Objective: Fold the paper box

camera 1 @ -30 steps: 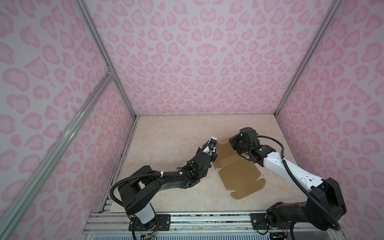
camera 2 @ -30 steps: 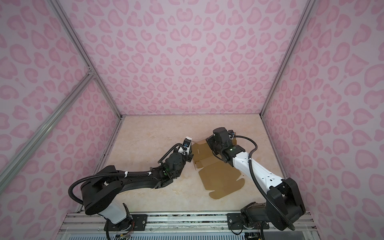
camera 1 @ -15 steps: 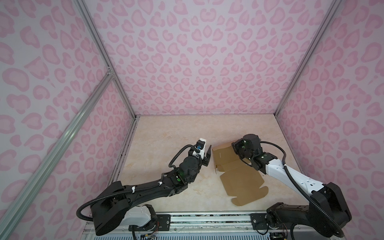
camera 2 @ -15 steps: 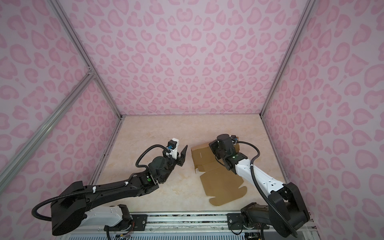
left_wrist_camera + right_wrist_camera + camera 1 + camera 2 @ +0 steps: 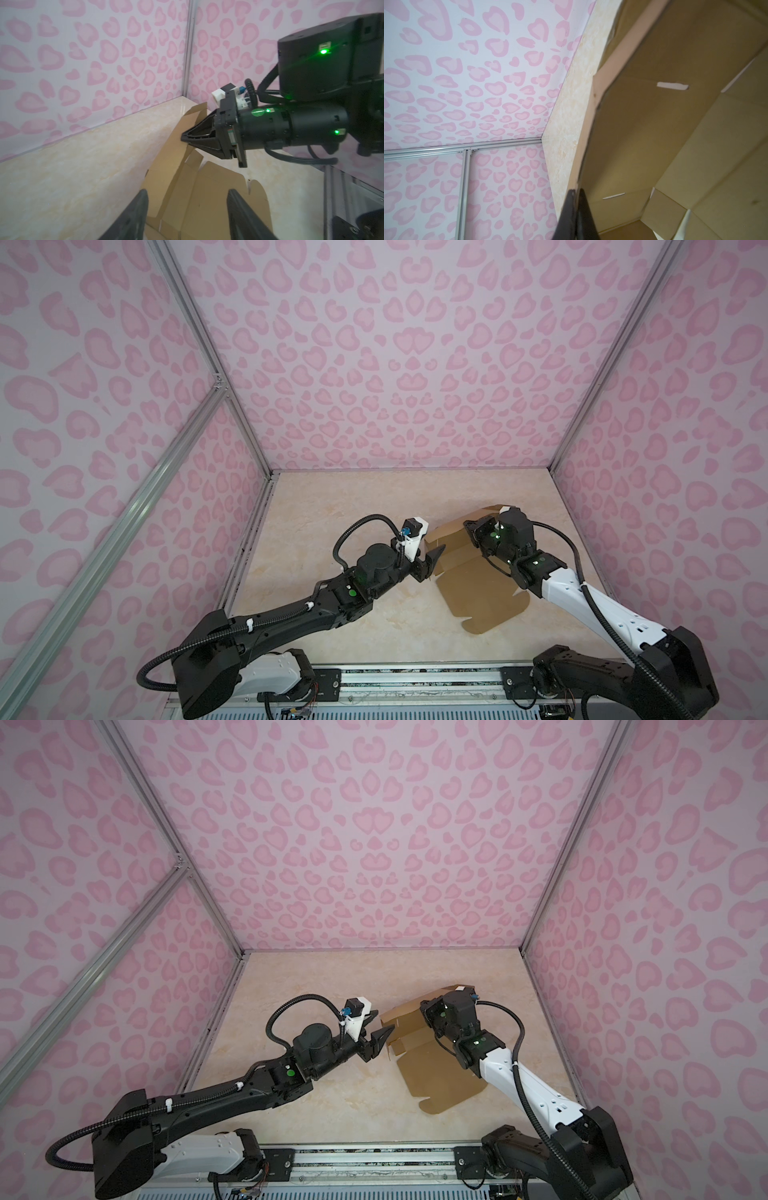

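Now your left tool (image 5: 383,1025) gapes empty just beside the paper box's (image 5: 440,1073) left edge, while your right tool (image 5: 185,137) pinches its raised flap.

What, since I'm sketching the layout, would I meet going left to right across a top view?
Left arm's base → left gripper → box → right arm's base.

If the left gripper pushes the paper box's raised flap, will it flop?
Probably light: the right gripper alone holds one end of the paper box up. Likely bends at its creases, not rigid. May slide on the smooth tabletop.
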Motion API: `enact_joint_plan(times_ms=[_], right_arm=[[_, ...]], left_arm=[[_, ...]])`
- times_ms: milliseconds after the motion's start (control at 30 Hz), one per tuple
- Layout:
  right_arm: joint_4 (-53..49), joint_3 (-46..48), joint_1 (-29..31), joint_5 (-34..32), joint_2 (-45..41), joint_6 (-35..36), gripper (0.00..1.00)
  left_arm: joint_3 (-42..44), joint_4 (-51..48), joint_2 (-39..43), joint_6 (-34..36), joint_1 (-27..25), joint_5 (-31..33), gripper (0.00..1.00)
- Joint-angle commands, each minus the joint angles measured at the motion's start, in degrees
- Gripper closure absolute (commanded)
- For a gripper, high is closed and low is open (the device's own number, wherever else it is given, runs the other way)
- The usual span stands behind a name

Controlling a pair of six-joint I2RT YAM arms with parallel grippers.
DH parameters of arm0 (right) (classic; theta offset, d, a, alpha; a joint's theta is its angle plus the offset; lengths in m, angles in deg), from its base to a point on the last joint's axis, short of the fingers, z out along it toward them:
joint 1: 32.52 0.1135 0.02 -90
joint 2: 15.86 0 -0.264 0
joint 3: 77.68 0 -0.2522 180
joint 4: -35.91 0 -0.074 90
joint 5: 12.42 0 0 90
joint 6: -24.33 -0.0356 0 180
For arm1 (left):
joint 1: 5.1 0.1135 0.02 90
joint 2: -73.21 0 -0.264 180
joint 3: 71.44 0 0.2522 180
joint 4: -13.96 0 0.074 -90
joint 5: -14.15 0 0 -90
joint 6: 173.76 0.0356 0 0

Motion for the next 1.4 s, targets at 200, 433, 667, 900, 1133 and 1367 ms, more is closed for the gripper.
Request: enact_joint_plan(times_ms=[200,433,667,900,1133,1367], right_arm=[[-2.1,0.6,-0.3,1.0,-3.3,0.9,1.0],[-4.6,0.8,-0.3,1.2,-6.2,1.4,1.0],[-5.8,1.8,-1.4,1.8,-7.6,1.9,1.0],[-4.9,2.7,-2.4,2.6,-6.5,2.4,1.0],[-3.6,3.8,-2.5,2.2,-6.0,3.2,1.0],[-3.0,5.4,-2.3,1.5,-7.0,3.4,1.0]], left_arm=[[-0.8,-6.7,-4.1,1.1,0.1,-6.4,0.39],[-1.6,-10.4,-6.9,2.4,0.5,2.5,0.4],[-0.1,-13.3,-5.2,1.1,4.0,7.0,0.41],[0.1,-11.3,0.4,-4.0,7.1,3.3,0.4],[-6.1,-13.1,-1.9,-18.0,7.3,-4.4,0.4],[-9.4,-12.9,-6.7,-28.5,7.3,-7.2,0.4]])
